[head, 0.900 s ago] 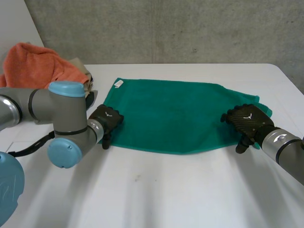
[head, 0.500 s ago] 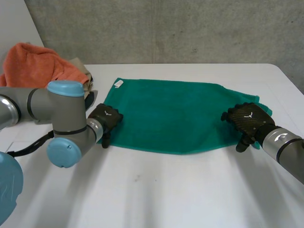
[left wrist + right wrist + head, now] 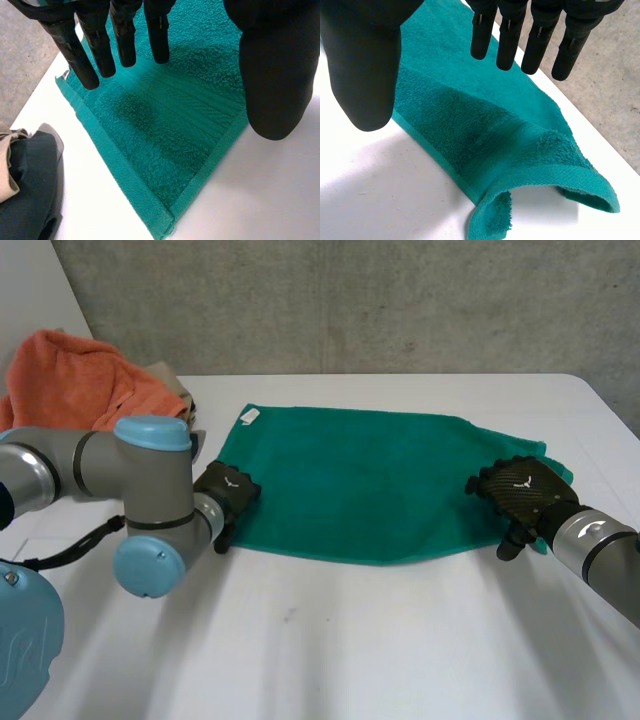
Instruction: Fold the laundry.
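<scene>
A green towel (image 3: pixel 375 480) lies spread flat across the white table (image 3: pixel 350 640), a small white tag at its far left corner. My left hand (image 3: pixel 224 493) hovers over the towel's near left corner (image 3: pixel 165 220), fingers (image 3: pixel 122 35) straight and thumb (image 3: pixel 272 75) apart, holding nothing. My right hand (image 3: pixel 520 495) hovers over the near right corner, fingers (image 3: pixel 510 35) straight and thumb (image 3: pixel 365 65) spread. Under it that corner (image 3: pixel 495 215) is curled up and folded over on itself.
A heap of orange cloth (image 3: pixel 75 380) with beige and dark garments (image 3: pixel 25 185) beside it sits at the table's far left, close to the towel's left edge. A grey concrete wall rises behind the table.
My left arm's elbow has swung slightly rightward; both hands stay over the towel's near corners, barely shifted.
</scene>
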You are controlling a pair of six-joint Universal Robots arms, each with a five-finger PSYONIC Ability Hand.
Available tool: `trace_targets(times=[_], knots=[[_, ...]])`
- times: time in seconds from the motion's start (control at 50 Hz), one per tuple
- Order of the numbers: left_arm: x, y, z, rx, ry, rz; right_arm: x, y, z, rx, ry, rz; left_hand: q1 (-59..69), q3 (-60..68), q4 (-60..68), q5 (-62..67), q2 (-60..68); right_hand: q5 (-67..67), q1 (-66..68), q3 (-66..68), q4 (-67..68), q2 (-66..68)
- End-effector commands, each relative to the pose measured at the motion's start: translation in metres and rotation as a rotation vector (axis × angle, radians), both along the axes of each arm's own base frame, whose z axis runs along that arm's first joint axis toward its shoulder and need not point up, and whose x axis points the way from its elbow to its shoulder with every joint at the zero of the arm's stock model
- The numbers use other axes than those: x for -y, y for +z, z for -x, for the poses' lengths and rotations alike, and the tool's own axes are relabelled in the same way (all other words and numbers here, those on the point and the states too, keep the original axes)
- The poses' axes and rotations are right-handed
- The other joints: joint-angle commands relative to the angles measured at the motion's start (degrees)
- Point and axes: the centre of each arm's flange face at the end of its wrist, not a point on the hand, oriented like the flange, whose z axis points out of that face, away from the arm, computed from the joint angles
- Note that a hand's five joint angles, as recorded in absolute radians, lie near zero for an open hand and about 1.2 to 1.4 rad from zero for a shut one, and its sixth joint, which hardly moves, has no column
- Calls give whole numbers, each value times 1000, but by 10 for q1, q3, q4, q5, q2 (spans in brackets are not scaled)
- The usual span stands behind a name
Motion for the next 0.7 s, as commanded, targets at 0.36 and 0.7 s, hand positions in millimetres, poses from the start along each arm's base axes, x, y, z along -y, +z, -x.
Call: trace_targets(times=[0.36,0.7], knots=[[1,-2,6,40,-16,53,-1,-1,-1,-1,4,-2,86,92,99,92,94,34,10,9,21,13],[0,-6,14,87,-22,136,-2,-1,-2,-6,9,-1,163,169,177,169,172,34,10,9,21,13]])
